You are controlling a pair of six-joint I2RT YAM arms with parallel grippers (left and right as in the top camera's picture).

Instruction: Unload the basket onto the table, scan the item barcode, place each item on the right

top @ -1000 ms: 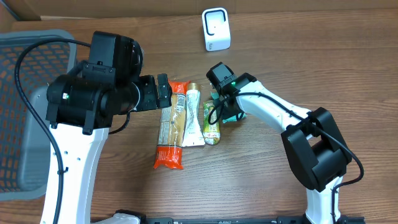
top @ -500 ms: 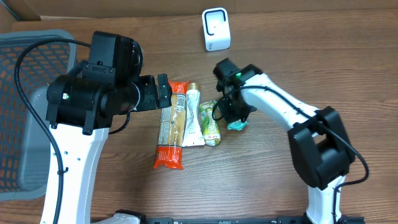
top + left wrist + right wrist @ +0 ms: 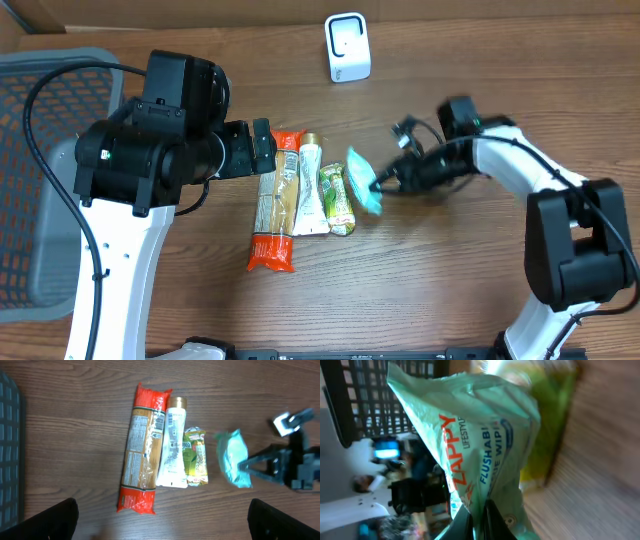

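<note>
Your right gripper [image 3: 380, 183] is clenched on the edge of the teal wipes pack [image 3: 364, 182], which sits just right of the green pouch [image 3: 340, 198] (whether it clears the bench [image 3: 450, 290] is unclear). Your left gripper [image 3: 264, 147] is released, jaws wide, beside the pasta pack [image 3: 275, 200].

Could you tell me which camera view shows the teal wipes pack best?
The right wrist view: the wipes pack fills it, lettering readable. Overhead and left wrist show it only small, pinched by the right gripper.
</note>
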